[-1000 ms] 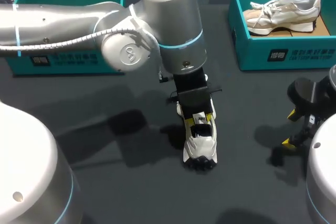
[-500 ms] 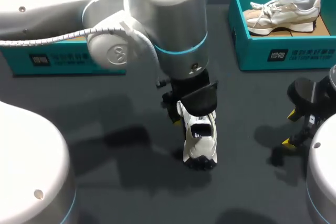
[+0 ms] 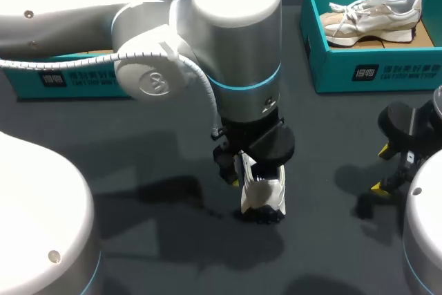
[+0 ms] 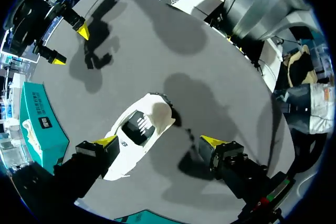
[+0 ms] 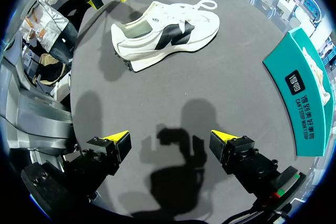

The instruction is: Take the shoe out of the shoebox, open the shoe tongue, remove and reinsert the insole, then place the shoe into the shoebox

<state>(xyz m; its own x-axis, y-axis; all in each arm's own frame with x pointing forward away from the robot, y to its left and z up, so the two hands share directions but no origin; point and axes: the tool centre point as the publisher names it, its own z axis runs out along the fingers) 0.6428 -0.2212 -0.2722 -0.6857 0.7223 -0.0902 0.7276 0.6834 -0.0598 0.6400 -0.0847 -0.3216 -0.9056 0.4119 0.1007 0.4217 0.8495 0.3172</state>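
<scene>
With the white sneaker standing on the table directly under your wide-open, empty left gripper, you seem at the insole-removing step: lower and pinch inside its opening, while your right gripper, also spread and empty, sits well apart.

A dark grey table fills the head view, matte, with soft shadows lying across it near the middle and toward the right edge. At its far right corner stands a teal box, open at the top, with dark print on its front wall (too small to make out). Inside it a spare shoe, pale beige and white with white laces, lies along the box's length. Brown cardboard shows under the shoe, toward the box's right end.
</scene>
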